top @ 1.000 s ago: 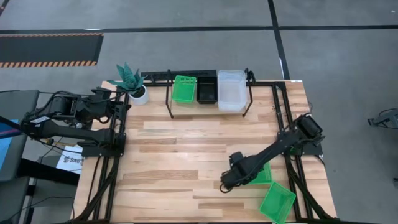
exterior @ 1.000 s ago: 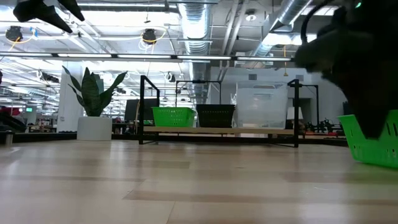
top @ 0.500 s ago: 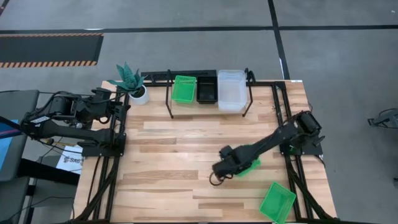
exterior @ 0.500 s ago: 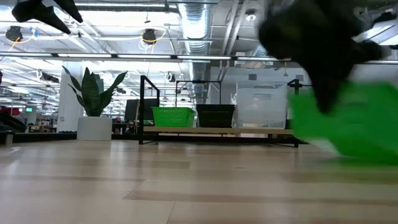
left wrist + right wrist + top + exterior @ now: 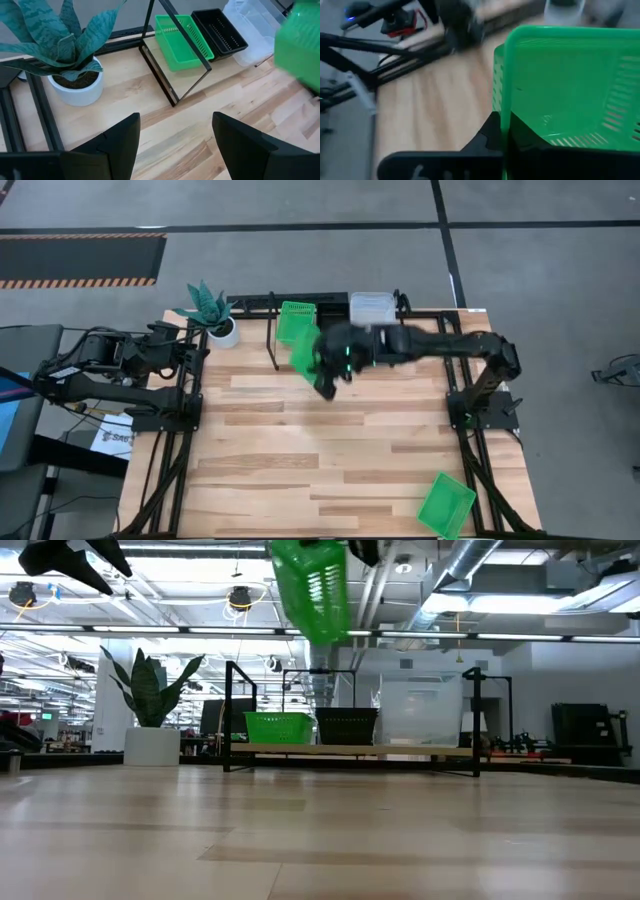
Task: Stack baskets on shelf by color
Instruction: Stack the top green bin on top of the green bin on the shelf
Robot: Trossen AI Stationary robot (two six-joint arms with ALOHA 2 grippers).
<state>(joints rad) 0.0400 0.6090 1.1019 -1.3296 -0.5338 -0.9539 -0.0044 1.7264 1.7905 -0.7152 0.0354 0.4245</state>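
My right gripper (image 5: pixel 318 365) is shut on a green basket (image 5: pixel 302 352) that hangs high over the table just in front of the shelf (image 5: pixel 400 751). In the low view this basket (image 5: pixel 312 590) is steeply tilted. On the shelf stand another green basket (image 5: pixel 179 44), a black basket (image 5: pixel 220 31) and a clear basket (image 5: pixel 372 308), each on its bottom. A further green basket (image 5: pixel 445 505) lies at the table's near right corner. My left gripper (image 5: pixel 175 145) waits open at the far left, beside the plant. My right gripper pinches one wall of the green basket at its rim (image 5: pixel 504 107), with one finger (image 5: pixel 485 142) outside the wall and the other inside the basket. The basket is lifted clear of table and shelf and hangs steeply tilted, its open side turned sideways.
A white pot with a spiky plant (image 5: pixel 212 315) stands left of the shelf, close to my left gripper. The shelf's black hoop frame (image 5: pixel 272 345) rises over its board. Bare wooden table (image 5: pixel 300 450) lies between the shelf and the near edge.
My right gripper has carried a green basket from the table's near right up and across toward the far edge, to a spot high in front of the shelf's left part. The basket has gone from lying on the table to hanging tilted in the air.
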